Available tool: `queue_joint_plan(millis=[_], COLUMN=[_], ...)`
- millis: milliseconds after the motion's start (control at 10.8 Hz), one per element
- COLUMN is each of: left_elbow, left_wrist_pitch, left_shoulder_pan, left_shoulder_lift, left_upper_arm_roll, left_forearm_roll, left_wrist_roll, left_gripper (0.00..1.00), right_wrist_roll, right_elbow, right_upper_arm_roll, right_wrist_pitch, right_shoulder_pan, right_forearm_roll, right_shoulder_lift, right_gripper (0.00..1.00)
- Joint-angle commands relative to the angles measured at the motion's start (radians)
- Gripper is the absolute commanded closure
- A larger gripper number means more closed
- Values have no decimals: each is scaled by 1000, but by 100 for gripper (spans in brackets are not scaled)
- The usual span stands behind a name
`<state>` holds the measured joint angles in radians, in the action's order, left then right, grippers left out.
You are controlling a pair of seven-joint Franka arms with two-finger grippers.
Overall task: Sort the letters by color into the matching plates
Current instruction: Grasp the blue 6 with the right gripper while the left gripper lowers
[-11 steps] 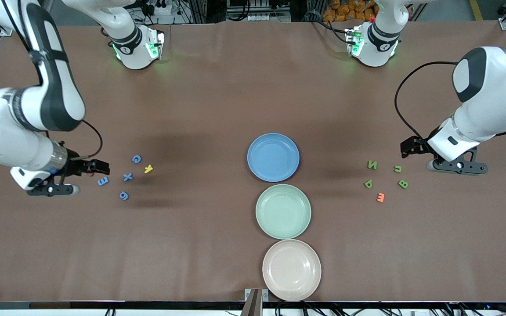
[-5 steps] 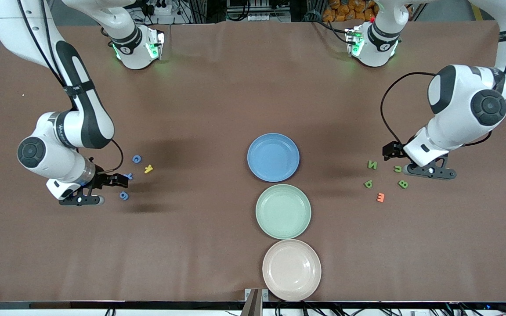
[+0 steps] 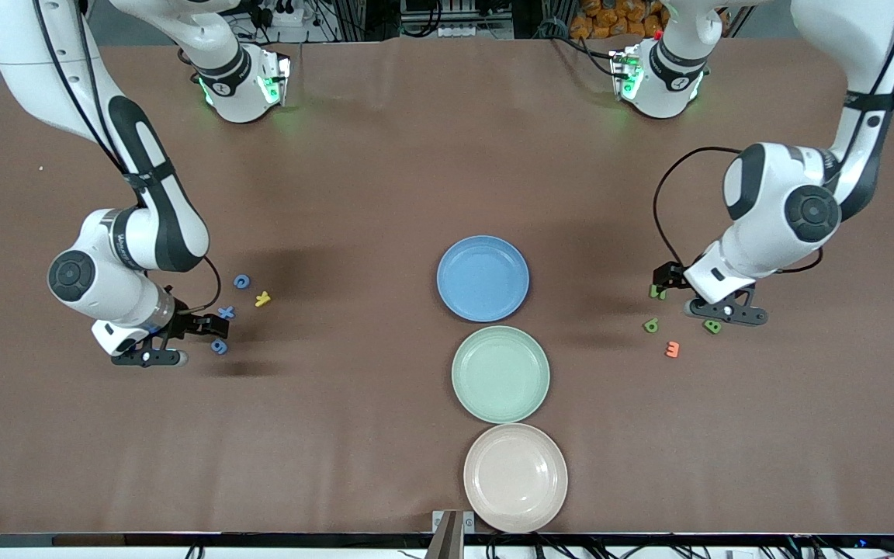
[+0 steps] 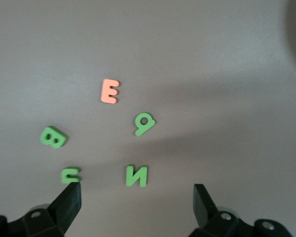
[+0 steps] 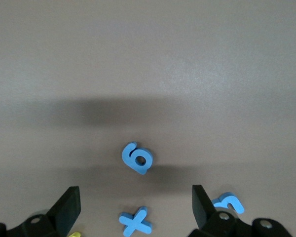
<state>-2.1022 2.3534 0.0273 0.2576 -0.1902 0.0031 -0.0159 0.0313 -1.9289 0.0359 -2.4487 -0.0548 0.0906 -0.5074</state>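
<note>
Since nothing's landed in a plate so far, progress: basically zero.
Blue plate (image 3: 483, 278), mint green plate (image 3: 500, 373): both bare, mid-table.
Right gripper (image 5: 133, 207): jaws wide, empty, over the blue letters (image 5: 137, 158) at its end.
Left gripper (image 4: 137, 197): spread wide, empty, over the green letters (image 4: 136, 176).
Left to do: all eight.

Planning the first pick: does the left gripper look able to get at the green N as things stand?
Probably yes. The left gripper is open high above the green N, which lies flat with bare table around it, apart from its neighbours.
</note>
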Motion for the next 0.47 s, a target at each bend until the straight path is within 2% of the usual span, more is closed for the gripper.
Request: queue_joint_plan(millis=[0,372], left_elbow=[-73,-81], left_wrist_pitch=[90,96], left_shoulder_pan=[0,3], left_shoulder_lift=[15,67], left_upper_arm_roll=[-21,-26], left_forearm_roll=[12,24], left_wrist_roll=[62,62], left_gripper=[0,3], right_wrist_roll=[9,12], right_elbow=[1,2], right_upper_arm_roll=[-31,-31], right_wrist_pitch=[-47,-104], right_shoulder_pan=[30,27], right_forearm_roll=[0,-6], right_shoulder_lift=[-36,-80], right_gripper=[0,0])
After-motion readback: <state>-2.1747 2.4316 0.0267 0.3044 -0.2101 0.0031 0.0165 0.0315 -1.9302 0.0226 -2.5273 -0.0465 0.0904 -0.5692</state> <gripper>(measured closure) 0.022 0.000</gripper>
